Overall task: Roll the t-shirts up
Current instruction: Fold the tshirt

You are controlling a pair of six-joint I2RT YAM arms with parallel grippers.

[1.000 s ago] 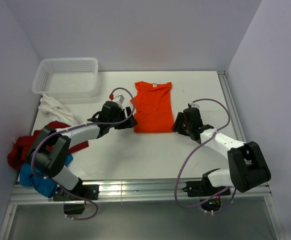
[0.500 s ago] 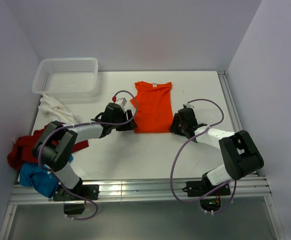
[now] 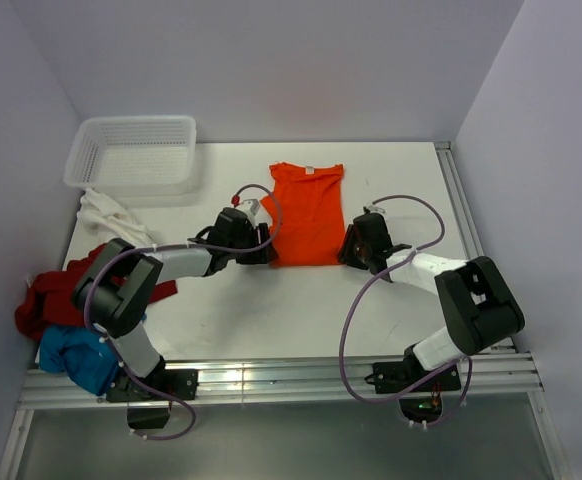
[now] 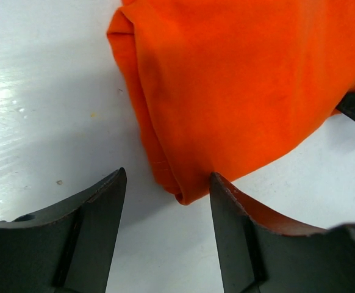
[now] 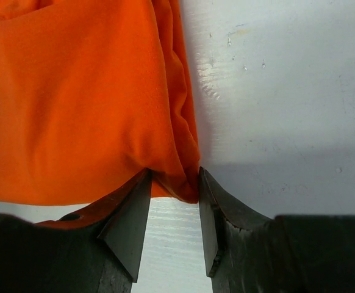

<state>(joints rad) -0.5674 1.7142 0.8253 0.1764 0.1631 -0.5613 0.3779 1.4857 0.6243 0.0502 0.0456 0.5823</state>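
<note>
The orange t-shirt (image 3: 308,213) lies flat and folded lengthwise at the table's middle, collar at the far end. My left gripper (image 3: 263,250) is open at its near left corner; in the left wrist view the corner (image 4: 180,192) sits between the fingertips (image 4: 165,177), touching the right finger only. My right gripper (image 3: 349,245) is at the near right corner; in the right wrist view its fingertips (image 5: 174,177) are closing around the bunched corner (image 5: 180,180). A white t-shirt (image 3: 106,215), a dark red one (image 3: 46,300) and a turquoise one (image 3: 76,355) lie crumpled at the left.
A white perforated basket (image 3: 131,152) stands at the far left. A metal rail (image 3: 271,375) runs along the near edge, and walls close in the left, back and right.
Both grippers have moved in to the orange shirt's near corners. The left one came down, and the right one came down a little.
</note>
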